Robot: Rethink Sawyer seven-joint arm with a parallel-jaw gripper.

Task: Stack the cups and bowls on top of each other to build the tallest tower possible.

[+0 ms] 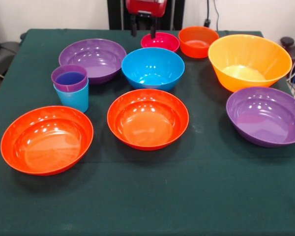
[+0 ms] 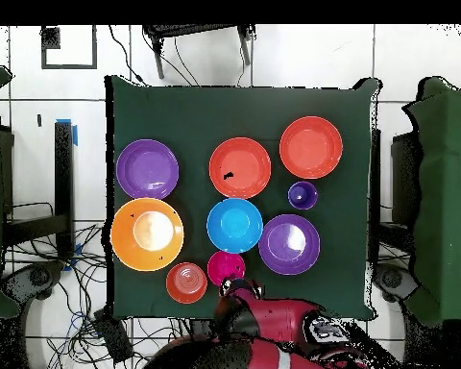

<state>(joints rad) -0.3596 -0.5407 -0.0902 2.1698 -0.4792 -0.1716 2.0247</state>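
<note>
Cups (image 1: pixel 71 87) & bowls look light, stiff, glossy plastic, prob slippery; best pinched at a rim. Count: 2 cups, purple nested in blue, desk (image 1: pixel 196 196) left side; 8 bowls spread around, none stacked yet. Pincer (image 1: pixel 142 28) over pink bowl (image 1: pixel 160 41), prongs apart, empty.

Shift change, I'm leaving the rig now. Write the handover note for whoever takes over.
Pincer: drawn back at the table's far edge, above the small pink bowl, holding nothing; it is open.

Done: purple cup sits nested in the light blue cup.

Loose on the green table, all upright and apart: small orange bowl, medium blue bowl, large yellow-orange bowl, two wide purple bowls, two wide orange-red bowls.

Left: all eight bowls still to be stacked.
</note>
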